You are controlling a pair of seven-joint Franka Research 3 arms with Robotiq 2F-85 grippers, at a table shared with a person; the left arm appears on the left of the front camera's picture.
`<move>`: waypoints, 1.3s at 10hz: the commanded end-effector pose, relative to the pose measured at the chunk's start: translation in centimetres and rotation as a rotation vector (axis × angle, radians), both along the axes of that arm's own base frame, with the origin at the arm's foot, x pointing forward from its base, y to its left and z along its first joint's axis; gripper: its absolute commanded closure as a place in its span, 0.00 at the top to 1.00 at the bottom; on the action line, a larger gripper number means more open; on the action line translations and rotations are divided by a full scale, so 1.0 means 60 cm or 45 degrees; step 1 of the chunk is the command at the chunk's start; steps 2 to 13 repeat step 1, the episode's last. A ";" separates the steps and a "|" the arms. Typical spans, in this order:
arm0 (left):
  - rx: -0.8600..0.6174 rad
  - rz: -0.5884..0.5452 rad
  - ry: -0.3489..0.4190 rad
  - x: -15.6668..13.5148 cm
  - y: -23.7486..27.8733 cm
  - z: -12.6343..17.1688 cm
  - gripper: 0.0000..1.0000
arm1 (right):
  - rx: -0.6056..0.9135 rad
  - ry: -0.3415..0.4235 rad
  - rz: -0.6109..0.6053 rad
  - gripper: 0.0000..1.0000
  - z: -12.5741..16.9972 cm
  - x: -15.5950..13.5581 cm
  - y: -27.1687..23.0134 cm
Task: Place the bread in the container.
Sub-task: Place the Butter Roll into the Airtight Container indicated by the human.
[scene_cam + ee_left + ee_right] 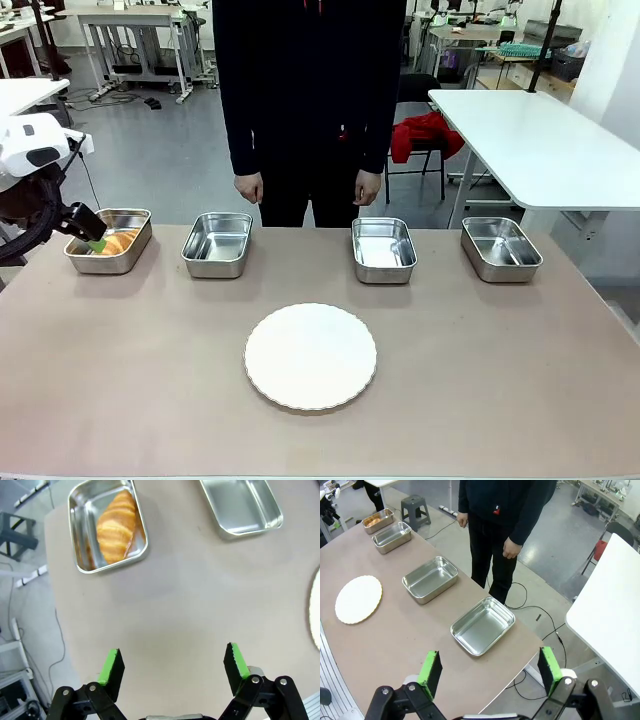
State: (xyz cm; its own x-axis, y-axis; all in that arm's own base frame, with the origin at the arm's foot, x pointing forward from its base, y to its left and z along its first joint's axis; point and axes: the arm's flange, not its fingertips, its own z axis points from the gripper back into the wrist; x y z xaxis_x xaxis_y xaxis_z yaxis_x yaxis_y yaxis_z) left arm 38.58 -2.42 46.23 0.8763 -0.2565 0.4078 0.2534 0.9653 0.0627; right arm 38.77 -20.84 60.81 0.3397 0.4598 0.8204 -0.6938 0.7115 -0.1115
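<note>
Workshop benches and white tables fill the background, and a person in dark clothes stands at the far edge of the tan bench [150,400] with both hands hanging loose, touching nothing.

Four steel pans sit in a row along the far side. The bread [116,527] lies inside the container [80,540], the pan at the row's left end, about ten o'clock from the white plate [310,356] in the front view. It rests diagonally across the pan floor, free of any grip, so the placing itself looks done.

In the front view the left gripper [95,238] is at the near left corner of that container. Its wrist view shows the green pads spread wide with only bare bench between them, and the container up at eleven o'clock, well apart from the fingers. That released, raised pose fits a hand that has let go and has nothing left to carry.

The right gripper [490,672] hangs over the bench's other end, jaws likewise spread and empty, looking down on the nearest empty pan [482,626]; it seems parked out of the way.

The second pan [217,243], third pan [383,249] and fourth pan [500,247] are all empty. The plate is bare at the bench's centre. Nothing lies between the left gripper and a clear path off the bench, apart from the container's own rim just beside it.
</note>
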 end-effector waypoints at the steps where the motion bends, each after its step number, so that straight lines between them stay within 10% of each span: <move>1: -0.011 -0.009 -0.013 0.000 0.004 0.004 1.00 | 0.011 -0.015 0.007 1.00 0.000 -0.001 0.003; 13: -0.011 -0.009 -0.013 0.000 0.004 0.004 1.00 | 0.011 -0.015 0.007 1.00 0.000 -0.001 0.003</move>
